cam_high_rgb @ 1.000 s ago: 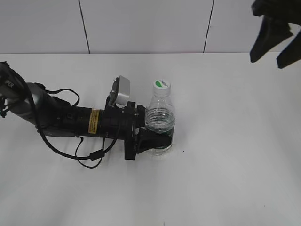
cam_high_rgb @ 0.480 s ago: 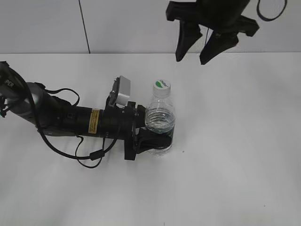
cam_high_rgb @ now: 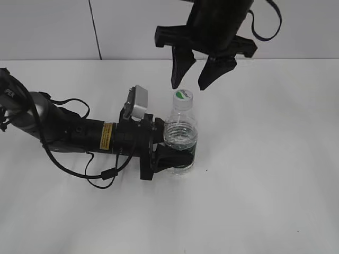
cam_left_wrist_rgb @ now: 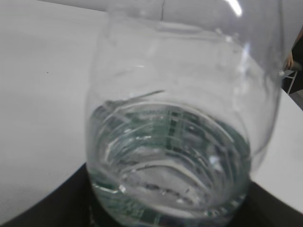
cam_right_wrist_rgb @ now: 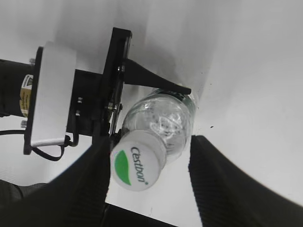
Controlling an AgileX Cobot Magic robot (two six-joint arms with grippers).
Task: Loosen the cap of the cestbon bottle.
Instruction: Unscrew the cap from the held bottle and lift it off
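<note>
The cestbon bottle stands upright on the white table, clear with a dark green label band. Its white cap with a green leaf mark is on top. My left gripper is shut on the bottle's lower body from the left. In the left wrist view the bottle fills the frame. My right gripper hangs open just above and behind the cap, fingers pointing down. In the right wrist view the cap lies between the open fingers, nearer the left finger, with the bottle below it.
The left arm lies low across the table's left side, with a looping cable beside it. A tiled wall stands behind the table. White table surface spreads to the right and front.
My right gripper has swung in from the upper right, moving left and down, until it is over the cap. The left gripper and bottle have not moved.
</note>
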